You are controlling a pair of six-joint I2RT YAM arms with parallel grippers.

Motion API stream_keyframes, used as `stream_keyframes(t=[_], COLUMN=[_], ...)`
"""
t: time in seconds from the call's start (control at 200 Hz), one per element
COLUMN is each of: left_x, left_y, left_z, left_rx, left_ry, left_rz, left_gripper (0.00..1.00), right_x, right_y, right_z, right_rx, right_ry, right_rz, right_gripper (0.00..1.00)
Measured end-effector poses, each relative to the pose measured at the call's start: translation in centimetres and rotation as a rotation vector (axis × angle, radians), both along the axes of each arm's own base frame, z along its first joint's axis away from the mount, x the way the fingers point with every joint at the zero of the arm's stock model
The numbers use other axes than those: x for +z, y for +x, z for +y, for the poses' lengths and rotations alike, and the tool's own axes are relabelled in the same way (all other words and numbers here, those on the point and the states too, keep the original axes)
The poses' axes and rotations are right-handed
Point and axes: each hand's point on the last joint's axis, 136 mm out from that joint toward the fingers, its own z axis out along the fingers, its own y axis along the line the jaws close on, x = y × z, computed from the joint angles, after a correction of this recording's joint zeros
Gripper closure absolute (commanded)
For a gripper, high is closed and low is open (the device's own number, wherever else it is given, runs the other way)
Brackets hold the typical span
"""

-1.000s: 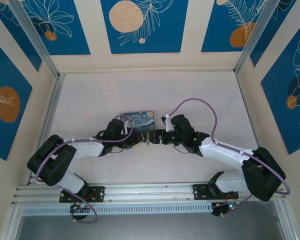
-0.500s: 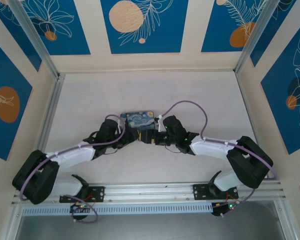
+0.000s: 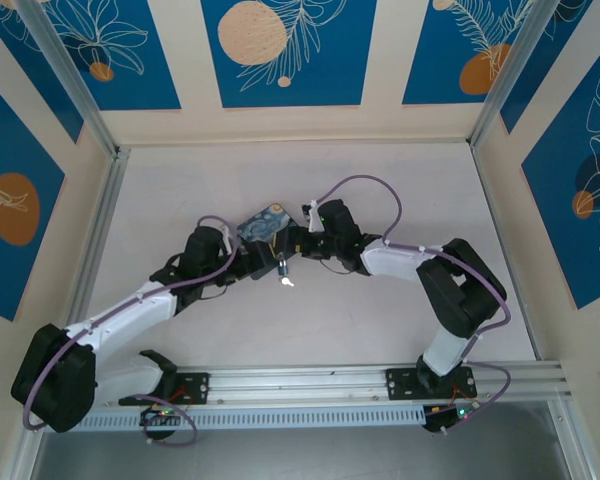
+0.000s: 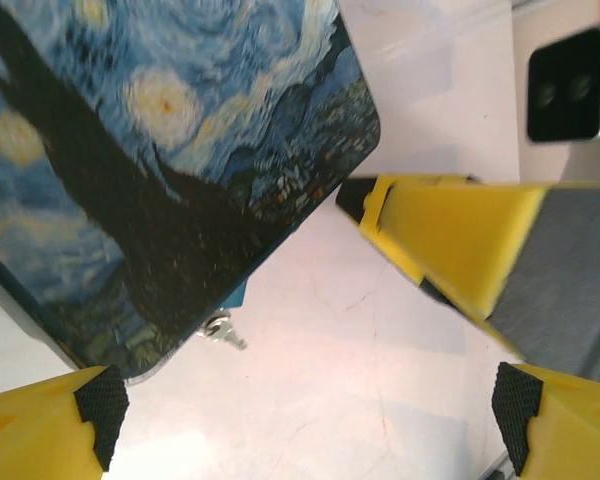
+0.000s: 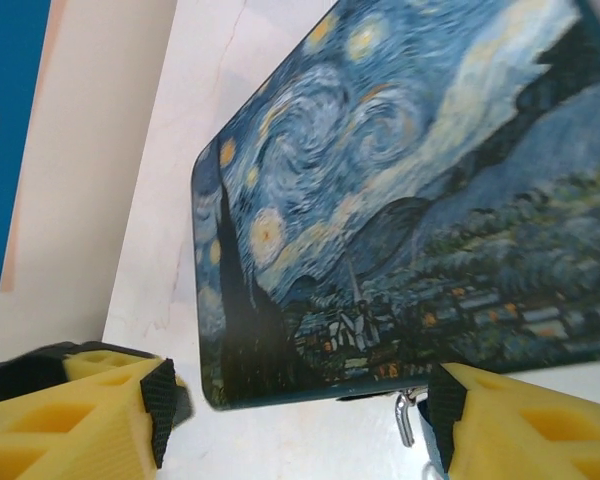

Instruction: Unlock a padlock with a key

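Between the two pincers, out on the pale table (image 3: 400,180), a painted box (image 3: 263,225) is lying a bit turned. The left pincer (image 4: 305,420) is standing wide with nothing in it. Just ahead of its fingers, a bit of the teal padlock (image 4: 237,294) is peeking out under the box edge. A tiny shiny thing, maybe the key (image 3: 285,283), is lying just beside this pincer. The right pincer (image 5: 298,412) is gaping too, pointing at the box. Cream walls (image 3: 280,125) with blue panels (image 3: 320,60) are standing all around.
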Motion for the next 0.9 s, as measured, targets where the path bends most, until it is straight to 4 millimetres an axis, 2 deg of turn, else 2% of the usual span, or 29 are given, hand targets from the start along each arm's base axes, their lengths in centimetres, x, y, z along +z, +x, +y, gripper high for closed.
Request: stream_keyframes(t=[0.15, 0.25, 0.375, 0.66, 0.9], left_x=[0.6, 0.5, 0.2, -0.1, -0.8], left_y=[1.8, 2.6, 3.3, 4.6, 4.9], left_z=[1.2, 1.6, 1.7, 2.0, 2.2], left_rx=[0.029, 0.035, 0.029, 0.028, 0.019], left_ry=[0.014, 0.027, 0.039, 0.051, 0.055], left_rz=[-0.013, -0.006, 0.006, 0.02, 0.035], left_gripper=[0.03, 0.02, 0.01, 0.0, 0.0], right_x=[-1.4, -3.3, -5.4, -7.9, -7.9], right_y=[-1.6, -3.1, -4.4, -5.3, -4.2], right_z=[-1.3, -2.5, -3.5, -2.1, -1.2], right_rx=[0.008, 0.008, 0.004, 0.04, 0.033], right_ry=[-0.032, -0.063, -0.107, -0.162, -0.144], right_rz=[0.022, 0.057, 0.089, 0.071, 0.044], right_gripper=[0.33, 0.37, 0.49, 0.58, 0.65])
